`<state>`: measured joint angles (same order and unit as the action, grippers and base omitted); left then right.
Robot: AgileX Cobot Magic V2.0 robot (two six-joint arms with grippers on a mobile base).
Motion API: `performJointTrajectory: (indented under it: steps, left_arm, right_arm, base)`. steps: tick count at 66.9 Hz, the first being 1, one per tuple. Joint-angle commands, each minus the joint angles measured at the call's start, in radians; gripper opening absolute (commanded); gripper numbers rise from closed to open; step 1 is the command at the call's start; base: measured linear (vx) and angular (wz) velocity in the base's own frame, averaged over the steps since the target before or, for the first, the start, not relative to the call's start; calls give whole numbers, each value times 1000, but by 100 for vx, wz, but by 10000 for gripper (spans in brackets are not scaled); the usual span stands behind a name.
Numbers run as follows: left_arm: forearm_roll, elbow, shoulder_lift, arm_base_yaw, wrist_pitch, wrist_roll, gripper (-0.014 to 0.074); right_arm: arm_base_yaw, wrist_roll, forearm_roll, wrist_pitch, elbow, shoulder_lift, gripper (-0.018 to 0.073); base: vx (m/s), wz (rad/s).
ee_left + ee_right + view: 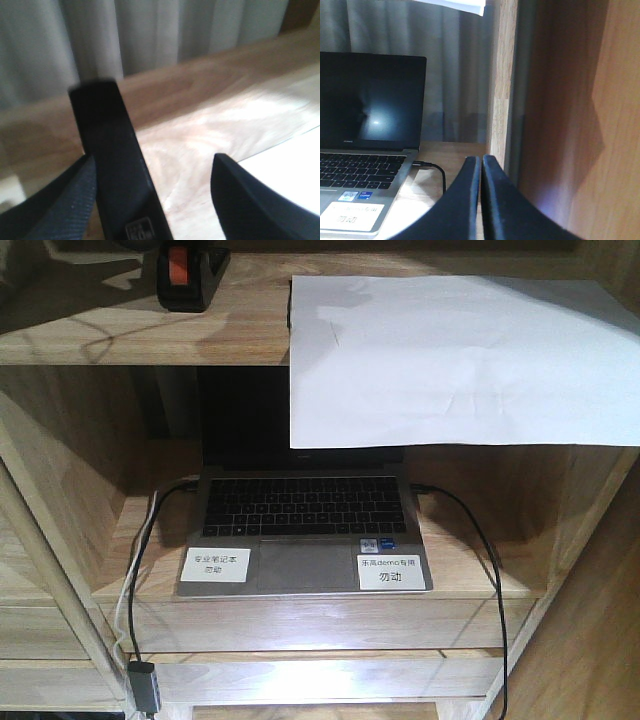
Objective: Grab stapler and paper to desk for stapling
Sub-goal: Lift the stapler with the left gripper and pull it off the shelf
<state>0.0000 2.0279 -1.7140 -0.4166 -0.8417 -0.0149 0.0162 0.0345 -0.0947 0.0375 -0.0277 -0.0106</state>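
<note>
Left gripper (pixel 153 159): jaws stand apart. The stapler (pixel 107 145) stands inside the gap, close against the finger (pixel 60 200) at 8 o'clock. Bare wood shows between it and the other finger (pixel 245 200) at 4 o'clock, so it is not clamped. Whether the stapler touches the near finger cannot be confirmed.

Right gripper (pixel 481 159): both fingers are pressed together with nothing between them. A wooden upright (pixel 500 75) stands just beyond at 1 o'clock. The laptop (pixel 365 100) and its black cable (pixel 432 167) lie at 9 o'clock.

Front view: the stapler (pixel 190 275) sits on the desk (pixel 100 330) at 11 o'clock, orange patch facing the viewer. The paper (pixel 450 360) lies on the desk at 1 o'clock, well apart from the stapler. It overhangs the front edge and covers the top of the laptop (pixel 305 510) on the shelf below.
</note>
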Motion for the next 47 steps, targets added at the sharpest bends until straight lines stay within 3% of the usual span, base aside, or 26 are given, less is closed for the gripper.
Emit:
performJointTrajectory:
  steps: [1,30,39,47]
  left_arm:
    - [39,33,29,-4,59,-56,477]
    - [56,33,-3,-4,36,-144,451]
    - [58,33,-3,-4,38,-149,329]
    - [67,34,-1,-4,41,-131,144]
  right_arm:
    - [-3,-4,-5,-72,-4,-16,-9]
    - [-3,-4,-5,-72,-4,-16,-9]
    - [-3,-4,-5,-72,-4,-16,-9]
    - [-3,-4,-5,-72,-4,-16,-9]
  base:
    - [0,0]
    - [0,0]
    - [0,0]
    - [0,0]
